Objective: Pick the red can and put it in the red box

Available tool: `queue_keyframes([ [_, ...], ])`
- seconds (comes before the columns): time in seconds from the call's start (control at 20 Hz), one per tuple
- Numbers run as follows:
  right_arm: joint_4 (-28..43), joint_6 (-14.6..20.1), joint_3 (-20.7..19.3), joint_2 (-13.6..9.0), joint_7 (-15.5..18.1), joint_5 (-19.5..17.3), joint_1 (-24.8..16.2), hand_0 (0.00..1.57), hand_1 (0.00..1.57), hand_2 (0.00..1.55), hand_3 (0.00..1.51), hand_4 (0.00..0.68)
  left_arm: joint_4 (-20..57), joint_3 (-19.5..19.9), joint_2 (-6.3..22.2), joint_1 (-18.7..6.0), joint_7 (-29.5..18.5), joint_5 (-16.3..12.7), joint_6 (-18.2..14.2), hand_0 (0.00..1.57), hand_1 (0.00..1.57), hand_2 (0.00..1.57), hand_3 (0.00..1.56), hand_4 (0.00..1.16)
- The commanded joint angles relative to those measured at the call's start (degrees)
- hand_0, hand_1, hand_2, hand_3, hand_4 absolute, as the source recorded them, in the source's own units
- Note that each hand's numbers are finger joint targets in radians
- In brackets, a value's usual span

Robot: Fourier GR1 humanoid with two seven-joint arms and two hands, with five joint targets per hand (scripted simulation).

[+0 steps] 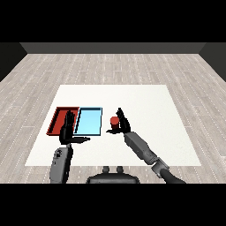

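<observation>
The right hand (122, 122) is open beside the red can (114, 123), just right of the light blue tray (88, 122). The left hand (68, 130), fingers straight, overlaps the red tray (58, 120) and could obstruct placement.

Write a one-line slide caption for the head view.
Right hand open beside the red can just right of the blue tray; left hand open over the red tray.
</observation>
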State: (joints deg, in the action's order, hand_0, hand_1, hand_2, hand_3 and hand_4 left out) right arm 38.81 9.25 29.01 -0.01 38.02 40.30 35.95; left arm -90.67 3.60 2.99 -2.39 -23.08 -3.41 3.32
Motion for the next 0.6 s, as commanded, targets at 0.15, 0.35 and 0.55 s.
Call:
queue_keyframes([
  [0.15,-3.44,5.47,7.68,0.01,0.53,7.39,4.47,0.0,0.0,0.0,0.0,0.0,-0.51,0.81,0.07,1.92,-0.86,-1.24,0.7,0.0,0.0,0.0,0.0,0.0],
  [0.35,-10.42,2.47,2.09,0.01,0.67,3.77,4.93,0.0,0.0,0.0,0.0,0.0,-5.17,-1.93,-1.04,3.28,2.18,0.5,-0.74,0.0,0.0,0.0,0.0,0.0],
  [0.55,-6.21,13.06,2.47,0.01,-2.76,4.05,4.58,1.57,1.57,1.52,1.47,0.582,0.51,-1.05,-1.24,1.04,-1.82,1.29,-0.86,0.0,0.0,0.0,0.0,0.0],
])
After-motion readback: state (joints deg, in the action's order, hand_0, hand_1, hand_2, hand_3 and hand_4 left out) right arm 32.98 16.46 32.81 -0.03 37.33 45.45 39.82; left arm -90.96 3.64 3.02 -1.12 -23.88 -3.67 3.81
